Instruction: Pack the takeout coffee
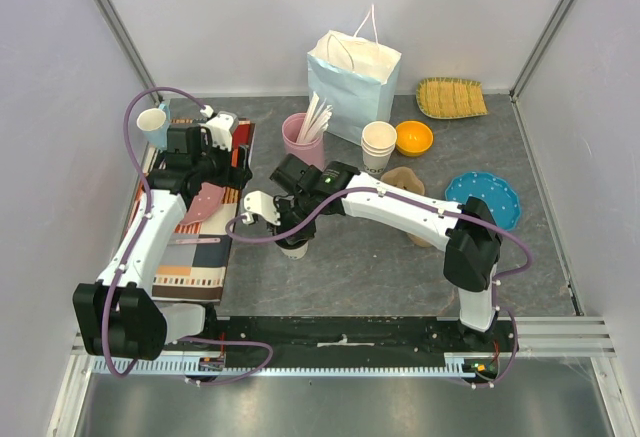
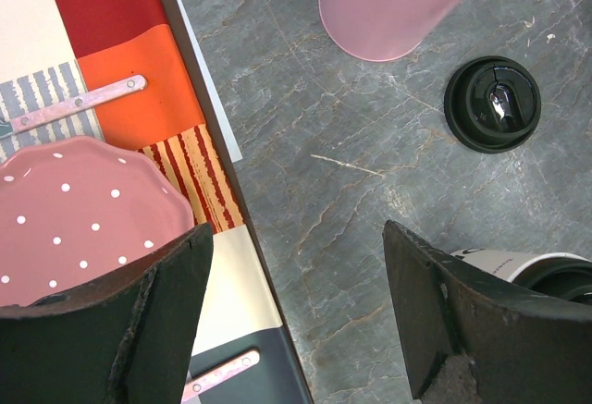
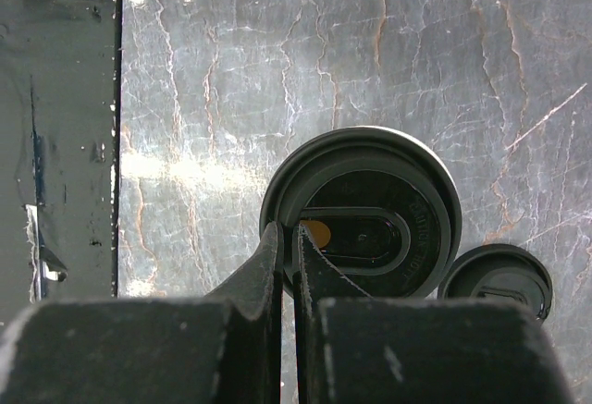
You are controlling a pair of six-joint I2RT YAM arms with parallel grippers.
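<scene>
The takeout coffee (image 3: 361, 210), a small white paper cup with a black lid, stands on the grey table in front of the arms (image 1: 293, 249). My right gripper (image 3: 288, 230) reaches down from above and is shut with nothing between its fingers, both closed tips together at the top of its lid. The cup's white wall (image 2: 504, 263) shows at the lower right of the left wrist view. My left gripper (image 2: 296, 330) hangs open and holds nothing, above the edge of the striped placemat (image 2: 139, 99); in the top view it sits at the left (image 1: 228, 162). The pale blue paper bag (image 1: 352, 77) stands open at the back.
A loose black lid (image 2: 492, 104) lies on the table near a pink cup (image 2: 393, 6) of white sticks. A dotted pink plate (image 2: 74, 210) rests on the placemat. Stacked white cups (image 1: 378, 147), an orange bowl (image 1: 413, 137), a blue plate (image 1: 483, 197), a woven tray (image 1: 450, 97) and a mug (image 1: 153, 122) stand around.
</scene>
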